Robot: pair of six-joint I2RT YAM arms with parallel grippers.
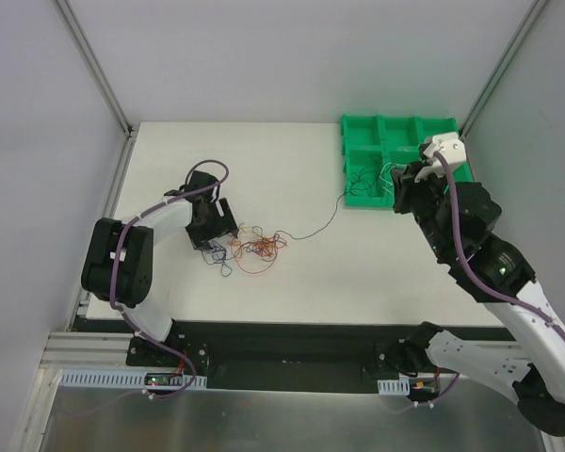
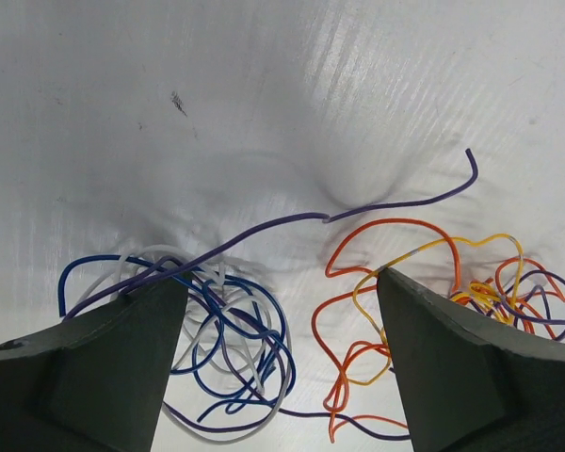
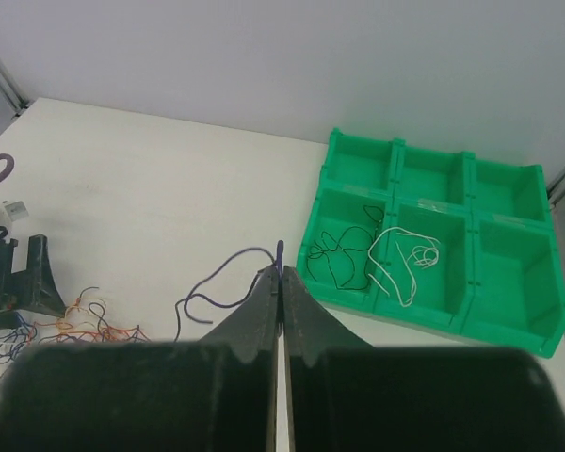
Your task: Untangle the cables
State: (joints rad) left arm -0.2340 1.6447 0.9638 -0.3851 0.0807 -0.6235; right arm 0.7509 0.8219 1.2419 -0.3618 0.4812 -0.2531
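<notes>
Directly under the wide-open left pincer [image 2: 278,282] lie the cables [image 1: 254,247]; the right pincer [image 3: 281,273] pinches one purple strand [image 3: 217,273].

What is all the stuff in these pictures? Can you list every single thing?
cable tangle: one bunch, orange, yellow, blue, white and purple, on the table under the left gripper
long purple cable: one, purple, running from the tangle toward the tray
black cable: one, black, tray's front left compartment
white cable: one, white, tray's front middle compartment
tray: one, green, six compartments, far right of the table
table: one, white
arms: two, black and white, at the near edge
left gripper: one, dark, open over the tangle
right gripper: one, dark, shut on the long purple cable's end
</notes>
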